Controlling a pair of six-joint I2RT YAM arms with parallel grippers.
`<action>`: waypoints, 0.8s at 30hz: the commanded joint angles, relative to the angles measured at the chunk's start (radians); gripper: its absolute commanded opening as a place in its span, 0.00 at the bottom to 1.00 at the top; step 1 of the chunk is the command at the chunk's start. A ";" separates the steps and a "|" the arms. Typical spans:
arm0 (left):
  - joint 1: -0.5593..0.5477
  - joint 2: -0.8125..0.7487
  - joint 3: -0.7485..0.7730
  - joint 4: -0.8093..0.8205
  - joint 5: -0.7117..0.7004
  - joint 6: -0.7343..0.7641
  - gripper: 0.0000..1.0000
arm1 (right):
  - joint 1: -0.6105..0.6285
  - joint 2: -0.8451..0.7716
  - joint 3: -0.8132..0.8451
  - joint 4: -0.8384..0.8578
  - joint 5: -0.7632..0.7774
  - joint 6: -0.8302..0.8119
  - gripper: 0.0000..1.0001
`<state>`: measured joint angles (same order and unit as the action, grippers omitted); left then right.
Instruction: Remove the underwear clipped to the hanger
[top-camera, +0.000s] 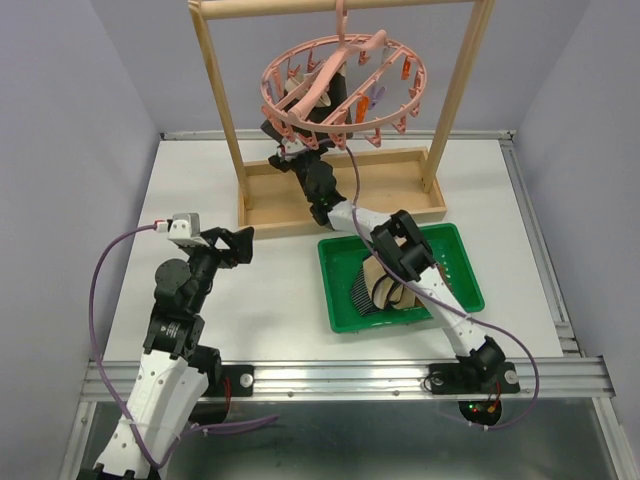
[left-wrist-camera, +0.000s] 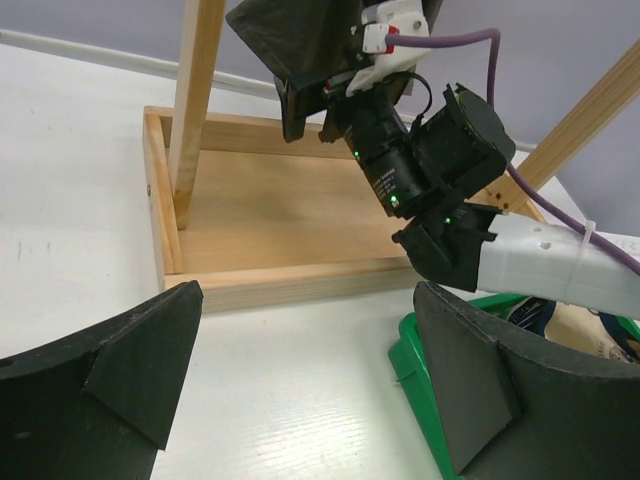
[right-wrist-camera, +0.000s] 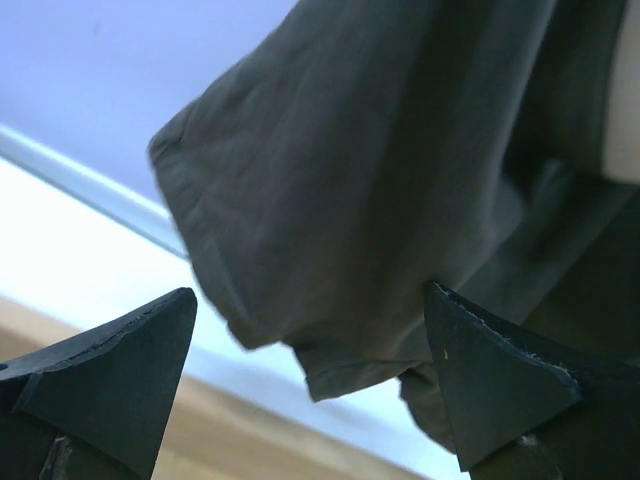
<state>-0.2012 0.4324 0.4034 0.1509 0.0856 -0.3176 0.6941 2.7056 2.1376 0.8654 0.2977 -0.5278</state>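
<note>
Over white table (top-camera: 270, 290), with right claw (right-wrist-camera: 310, 300) spread wide and dark underwear (right-wrist-camera: 380, 150) hanging just above and between its tips from hanger (top-camera: 322, 88) overhead, push up for a deep bite of cloth, close firmly, then tug straight down to free it.

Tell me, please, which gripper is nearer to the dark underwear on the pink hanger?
The right gripper. Its open jaws sit just below the dark underwear; the left gripper hovers over the table, short of the wooden frame.
</note>
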 joint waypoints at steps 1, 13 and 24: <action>-0.001 0.026 0.025 0.056 0.013 0.022 0.99 | -0.002 0.068 0.162 0.066 0.043 -0.072 1.00; -0.001 0.026 0.025 0.049 0.017 0.014 0.99 | -0.065 0.213 0.383 0.050 -0.014 -0.090 0.75; -0.001 0.032 0.023 0.052 0.022 0.002 0.99 | -0.123 0.070 0.218 0.064 -0.149 -0.052 0.01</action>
<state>-0.2012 0.4675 0.4034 0.1524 0.0952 -0.3161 0.5709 2.9086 2.4359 0.8665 0.2188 -0.6056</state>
